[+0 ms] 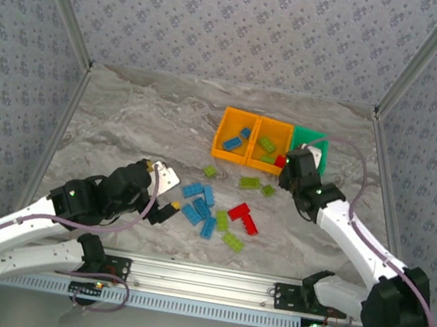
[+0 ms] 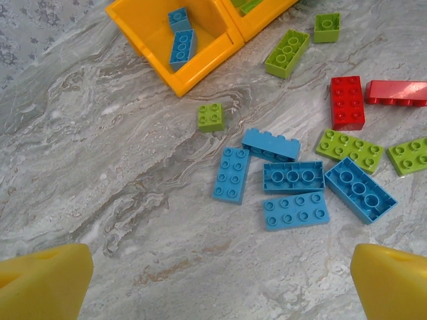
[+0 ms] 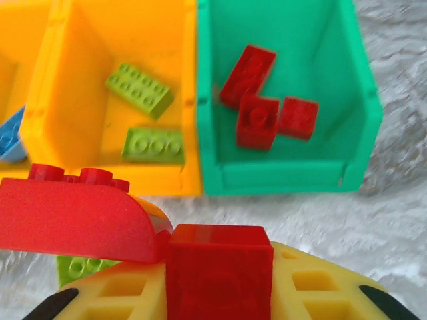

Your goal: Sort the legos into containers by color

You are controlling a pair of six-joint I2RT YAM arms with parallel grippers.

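Note:
My right gripper point(image 1: 288, 165) is shut on a red lego point(image 3: 217, 267) with a curved red piece point(image 3: 80, 220) joined to its left side. It hangs just in front of the green bin point(image 3: 287, 175), which holds three red bricks point(image 3: 257, 120). The middle orange bin point(image 3: 120, 33) holds two lime bricks point(image 3: 139, 90); the left orange bin point(image 2: 153, 40) holds blue ones point(image 2: 180, 47). My left gripper point(image 2: 220, 287) is open above bare table, short of a cluster of blue bricks point(image 2: 293, 177). Red bricks point(image 2: 347, 101) and lime bricks point(image 2: 348, 149) lie loose beyond.
The three bins point(image 1: 270, 145) stand side by side at the back right of the marble table point(image 1: 126, 114). Patterned walls close off the back and sides. A metal rail point(image 1: 199, 282) runs along the near edge. More loose lime bricks point(image 1: 249, 184) lie in front of the bins.

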